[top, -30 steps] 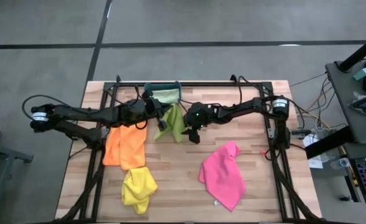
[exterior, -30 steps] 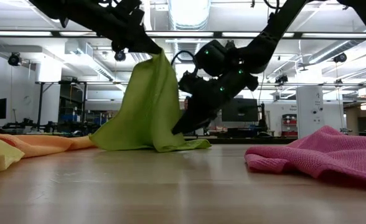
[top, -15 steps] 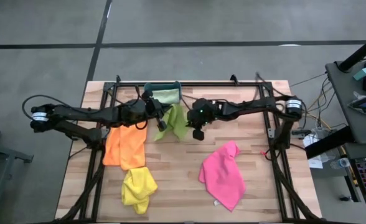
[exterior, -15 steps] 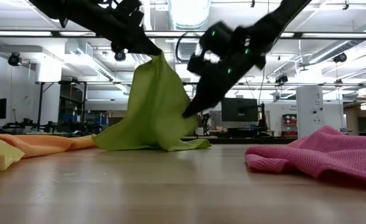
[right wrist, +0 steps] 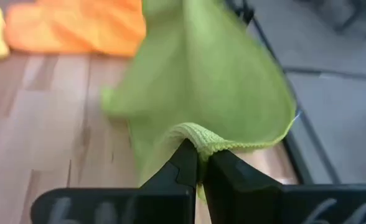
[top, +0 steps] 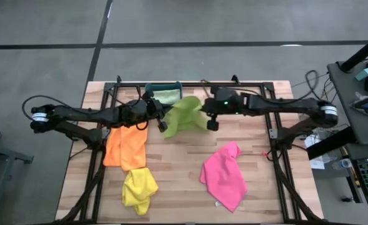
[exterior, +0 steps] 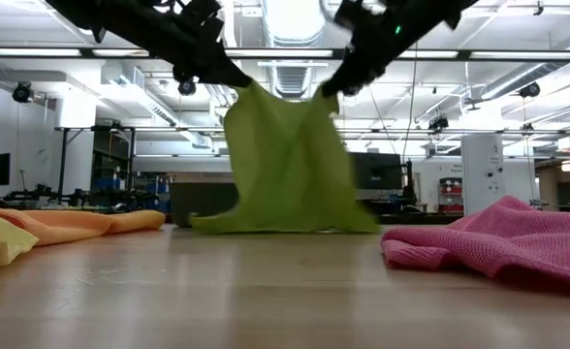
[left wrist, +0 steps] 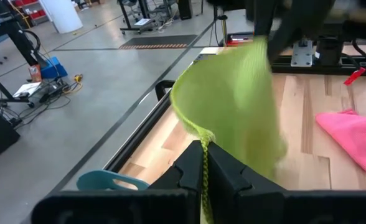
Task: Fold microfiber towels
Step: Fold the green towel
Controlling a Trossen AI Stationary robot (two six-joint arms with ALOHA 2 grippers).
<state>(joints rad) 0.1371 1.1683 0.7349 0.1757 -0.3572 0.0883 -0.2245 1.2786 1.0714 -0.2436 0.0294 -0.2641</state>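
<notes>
A lime green towel (exterior: 285, 165) hangs spread between my two grippers above the table's far middle. My left gripper (exterior: 238, 81) is shut on one upper corner and my right gripper (exterior: 330, 89) on the other. The towel's lower edge (exterior: 266, 225) hangs down to about table level; whether it touches the table, I cannot tell. An orange towel (top: 124, 147) and a yellow towel (top: 139, 187) lie at the left. A pink towel (top: 224, 175) lies crumpled at the right. A pale mint towel (top: 166, 96) sits in the teal bin. My left gripper pinches the lime towel's hemmed edge (left wrist: 203, 148) at a corner between its two fingers, coming about level from the table's left. The cloth hangs below the fingers. My right gripper pinches a bunched bit of the hemmed edge (right wrist: 201, 138) at the other upper corner between its two fingers, slanting down from the table's right. The cloth hangs below and sags between the two holds.
The teal bin (top: 150, 88) stands at the far edge behind the left gripper. Black frame rails (top: 278, 156) run along the table's sides. Bare wood (top: 178, 181) lies between the yellow and pink towels.
My right gripper has risen from low beside the lime towel and gone toward the table's far right, carrying a corner of the cloth. The towel, then draped in a cone from my left gripper, now hangs spread out between both. My left gripper stayed where it was.
</notes>
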